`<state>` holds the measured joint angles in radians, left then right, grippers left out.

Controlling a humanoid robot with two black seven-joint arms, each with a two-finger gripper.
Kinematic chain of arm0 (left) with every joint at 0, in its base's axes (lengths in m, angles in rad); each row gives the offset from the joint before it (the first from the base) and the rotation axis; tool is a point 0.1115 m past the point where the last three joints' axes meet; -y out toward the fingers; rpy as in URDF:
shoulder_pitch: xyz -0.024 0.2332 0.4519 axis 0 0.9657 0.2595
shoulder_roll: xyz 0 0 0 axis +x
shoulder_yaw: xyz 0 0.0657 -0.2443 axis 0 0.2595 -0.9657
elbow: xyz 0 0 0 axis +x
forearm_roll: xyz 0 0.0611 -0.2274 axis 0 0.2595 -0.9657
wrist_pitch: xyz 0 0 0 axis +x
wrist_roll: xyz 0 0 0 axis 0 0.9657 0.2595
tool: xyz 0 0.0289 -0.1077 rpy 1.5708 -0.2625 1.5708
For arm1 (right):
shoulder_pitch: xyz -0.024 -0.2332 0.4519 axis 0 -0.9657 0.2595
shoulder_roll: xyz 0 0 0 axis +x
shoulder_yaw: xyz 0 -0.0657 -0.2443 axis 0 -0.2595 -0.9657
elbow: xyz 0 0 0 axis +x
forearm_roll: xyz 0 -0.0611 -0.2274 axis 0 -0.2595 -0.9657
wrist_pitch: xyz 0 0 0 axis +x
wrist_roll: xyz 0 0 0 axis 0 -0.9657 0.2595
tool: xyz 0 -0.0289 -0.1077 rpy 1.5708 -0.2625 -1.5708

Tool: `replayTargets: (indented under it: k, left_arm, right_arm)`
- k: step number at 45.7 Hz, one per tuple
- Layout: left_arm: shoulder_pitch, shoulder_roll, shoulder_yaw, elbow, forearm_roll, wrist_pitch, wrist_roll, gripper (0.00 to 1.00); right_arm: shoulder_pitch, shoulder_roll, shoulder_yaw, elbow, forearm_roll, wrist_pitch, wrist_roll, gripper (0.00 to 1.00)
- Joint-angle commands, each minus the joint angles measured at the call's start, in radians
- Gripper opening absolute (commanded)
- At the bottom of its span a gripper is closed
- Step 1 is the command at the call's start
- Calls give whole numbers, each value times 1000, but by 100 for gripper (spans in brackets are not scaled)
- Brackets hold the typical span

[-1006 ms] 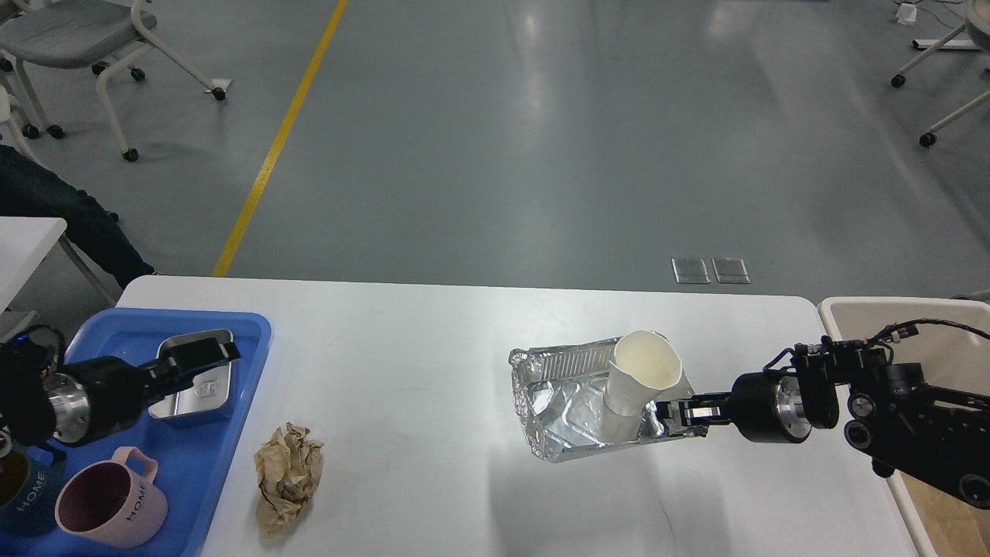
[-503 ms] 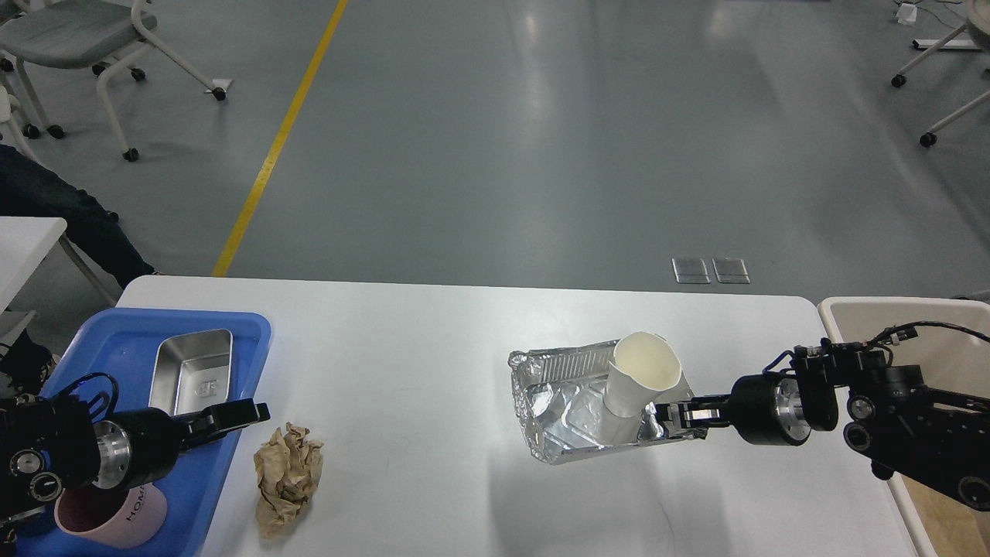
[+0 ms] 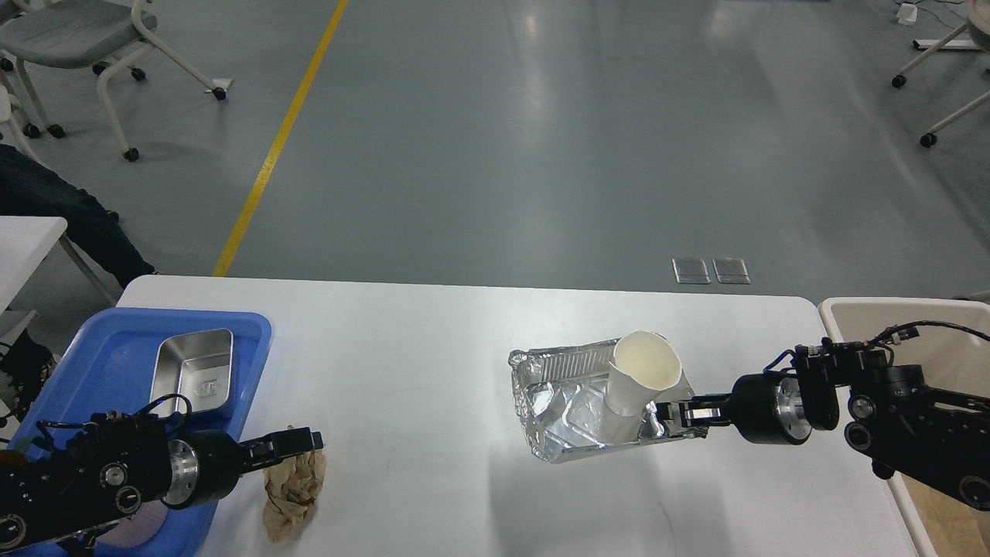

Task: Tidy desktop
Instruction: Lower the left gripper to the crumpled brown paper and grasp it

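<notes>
The white desktop point(image 3: 433, 348) holds a crumpled brown paper ball point(image 3: 292, 489) near its front left and a crinkled foil tray point(image 3: 572, 414) right of the middle. A white paper cup point(image 3: 640, 379) stands tilted in the foil tray. My left gripper point(image 3: 298, 443) hovers just over the top of the paper ball; its fingers look like one dark bar, so I cannot tell if they are open. My right gripper point(image 3: 670, 412) is shut on the foil tray's right rim.
A blue plastic tray point(image 3: 108, 348) with a steel box point(image 3: 193, 373) sits at the table's left end, partly behind my left arm. A beige bin point(image 3: 920, 321) stands off the right end, under my right arm. Chairs stand on the floor beyond.
My left arm has swung from above the steel box in the blue tray toward the front and right, to the paper ball. The right gripper, foil tray and cup have not moved.
</notes>
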<state>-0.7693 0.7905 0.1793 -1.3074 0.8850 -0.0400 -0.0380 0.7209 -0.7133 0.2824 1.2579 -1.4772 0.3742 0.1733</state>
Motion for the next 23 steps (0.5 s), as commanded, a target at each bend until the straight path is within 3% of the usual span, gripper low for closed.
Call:
replayTargets:
  k: [1,5,12,14,19,23]
  left_arm:
    - [-1,-13,26,10,6,0,-5,93]
    - [-1,-11,31,10,17,2,-22,92]
    - [13,-11,40,10,112,11,-69,74]
    - [19,-11,40,8,123,17,-69,66]
    - [33,-11,43,7,121,17,-75,31]
    - [33,-10,45,8,120,17,-77,23]
  right_arm:
    - [0,1,0,0,0,0,0,0]
    - [0,1,0,0,0,0,0,0]
    - [0,3,0,-2,0,0,0,0]
    - [0,3,1,-2,0,0,0,0]
    - [0,1,0,-2,0,0,0,0]
    - [0,1,0,-2,0,0,0,0]
